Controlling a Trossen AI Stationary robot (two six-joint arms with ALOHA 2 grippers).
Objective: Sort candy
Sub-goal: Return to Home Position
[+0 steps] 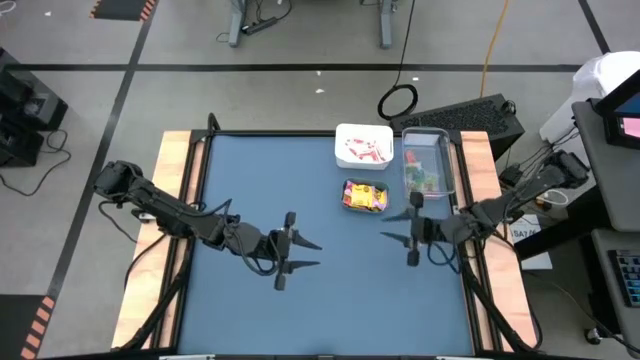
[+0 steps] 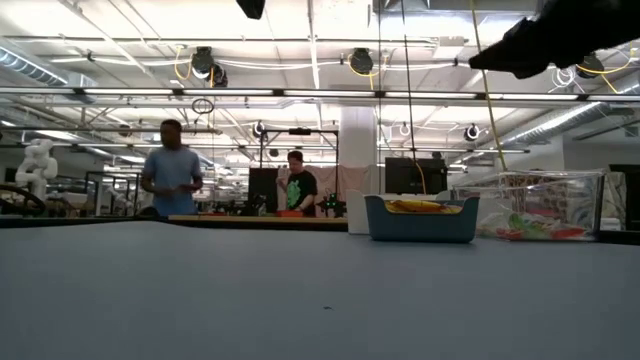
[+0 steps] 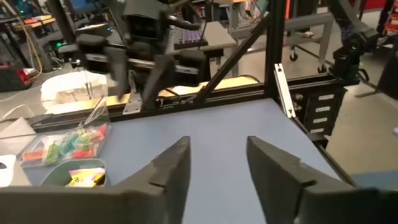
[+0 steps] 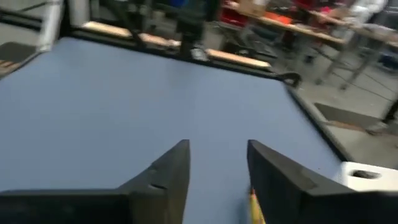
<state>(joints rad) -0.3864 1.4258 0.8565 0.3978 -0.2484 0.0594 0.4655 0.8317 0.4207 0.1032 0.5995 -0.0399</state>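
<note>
Both tools are hanging empty, fingers spread: left tool (image 1: pixel 316 255) lower centre, right tool (image 1: pixel 390 225) right of centre, over the tabletop (image 1: pixel 250 180). Candy (image 1: pixel 424 180) is sitting sorted upper right, in the clear bin (image 1: pixel 449 165), teal tub (image 1: pixel 345 195) and white tray (image 1: pixel 340 135). Homing step seemingly running; next needs both arms parking clear of the bins.

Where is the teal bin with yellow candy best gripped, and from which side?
Likely across its narrower span, on the two long outer walls, with the right gripper coming straight down. The teal bin stands upright with straight walls, and yellow candy fills it to the rim, leaving little room inside.
</note>
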